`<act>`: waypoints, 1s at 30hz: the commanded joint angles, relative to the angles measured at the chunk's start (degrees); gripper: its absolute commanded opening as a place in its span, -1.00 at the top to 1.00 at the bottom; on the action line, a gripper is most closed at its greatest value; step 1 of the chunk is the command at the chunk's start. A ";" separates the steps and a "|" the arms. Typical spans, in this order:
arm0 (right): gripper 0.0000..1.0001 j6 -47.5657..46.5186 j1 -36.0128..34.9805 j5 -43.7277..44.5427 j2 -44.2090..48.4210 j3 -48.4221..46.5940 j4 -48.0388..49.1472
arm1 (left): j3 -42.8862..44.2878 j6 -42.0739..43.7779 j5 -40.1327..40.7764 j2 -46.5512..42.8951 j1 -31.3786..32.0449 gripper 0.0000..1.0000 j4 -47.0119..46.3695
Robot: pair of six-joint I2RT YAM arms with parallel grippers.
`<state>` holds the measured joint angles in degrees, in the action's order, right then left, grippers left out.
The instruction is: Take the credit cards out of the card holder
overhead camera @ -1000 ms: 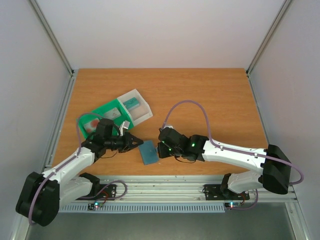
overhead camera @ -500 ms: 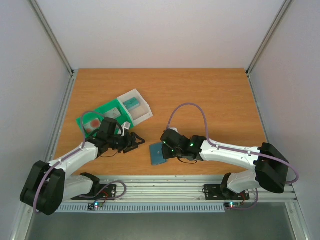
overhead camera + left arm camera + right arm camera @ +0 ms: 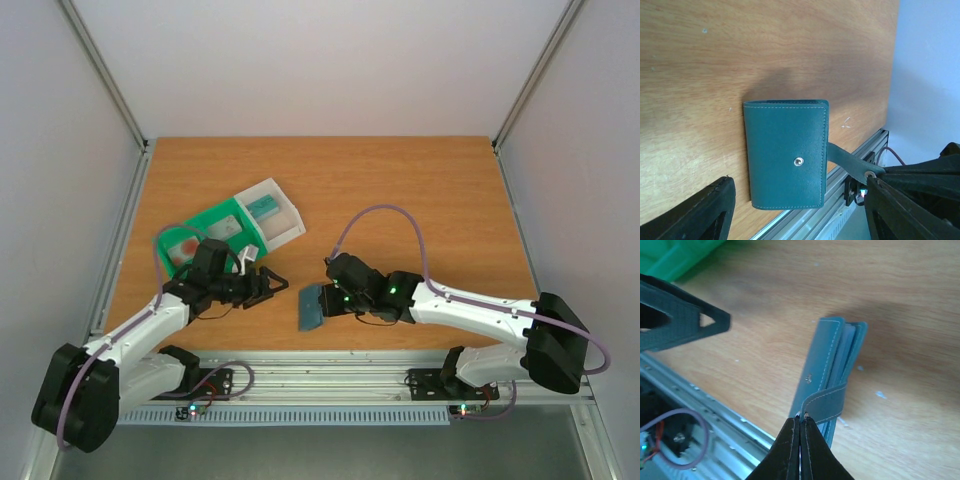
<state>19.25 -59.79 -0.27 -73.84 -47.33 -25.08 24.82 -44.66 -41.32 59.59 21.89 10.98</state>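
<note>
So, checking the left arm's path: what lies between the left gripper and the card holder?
Only bare table separates the left gripper from the card holder, as the top view shows.

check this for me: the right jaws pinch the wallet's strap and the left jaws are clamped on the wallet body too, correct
Not quite. The left jaws stand open and clear of the card holder, which lies just beyond the fingertips, as the left wrist view shows. The right jaws do pinch its strap.
</note>
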 commanded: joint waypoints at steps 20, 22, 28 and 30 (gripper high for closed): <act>0.98 2.97 0.58 -10.28 -0.60 4.29 18.06 | -4.84 -0.24 -1.56 2.70 0.26 0.03 -4.92; 0.97 2.92 0.64 -10.12 -0.08 4.87 18.05 | -4.95 -0.10 -1.17 3.02 0.30 0.02 -5.05; 0.98 2.34 0.82 -7.00 1.51 6.22 15.28 | -3.98 0.84 -1.09 4.44 0.26 0.24 -4.10; 0.98 1.84 0.90 -5.24 2.11 6.73 12.81 | -3.91 1.06 -1.13 4.58 0.26 0.36 -3.87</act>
<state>21.80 -59.31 -9.41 -73.95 -41.67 -8.86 20.36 -44.47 -42.22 63.46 21.89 8.78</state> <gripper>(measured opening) 0.016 0.359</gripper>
